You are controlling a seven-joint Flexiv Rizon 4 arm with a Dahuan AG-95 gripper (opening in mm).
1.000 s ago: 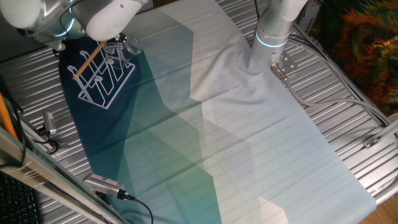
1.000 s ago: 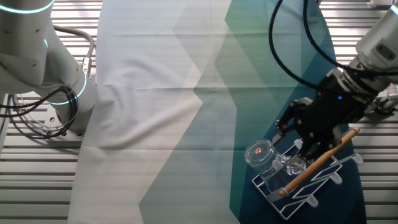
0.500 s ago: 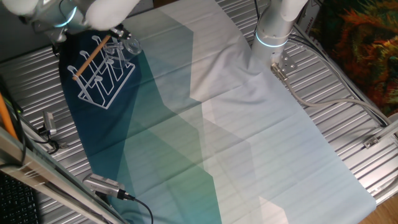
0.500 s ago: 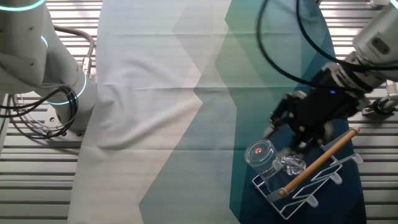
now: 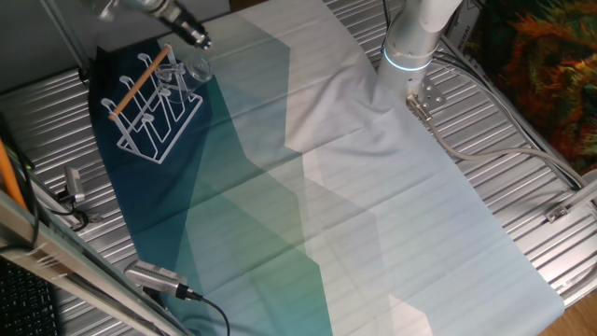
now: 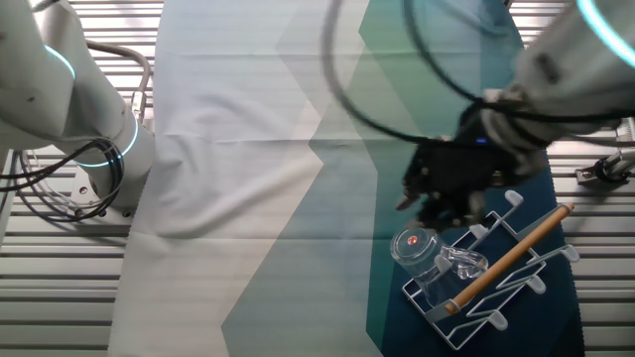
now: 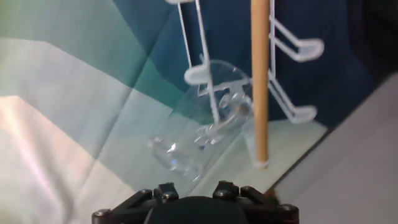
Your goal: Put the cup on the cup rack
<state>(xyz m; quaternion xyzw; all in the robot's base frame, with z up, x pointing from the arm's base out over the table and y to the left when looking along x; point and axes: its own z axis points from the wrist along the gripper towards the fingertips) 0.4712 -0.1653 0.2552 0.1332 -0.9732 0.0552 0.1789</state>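
**Cup's on the rack, we were backing off**

The cup [image 6: 434, 260] sat tipped over a peg at one end of the rack [image 6: 496, 278]. Our gripper [image 6: 437, 190] hung above it, holding nothing; how wide the fingers stood, we couldn't tell. Placing looked done, so next we'd just lift clear without bumping the rod [image 7: 259, 81].

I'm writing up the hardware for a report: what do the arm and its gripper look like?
The arm has smooth white, rounded links, with a glowing cyan ring at a joint. Black cables loop from it down to the gripper, which is a black, blocky unit, blurred here. In the hand view only its black body shows, with screw heads. A second arm of the same white build and cyan ring stands across the table.
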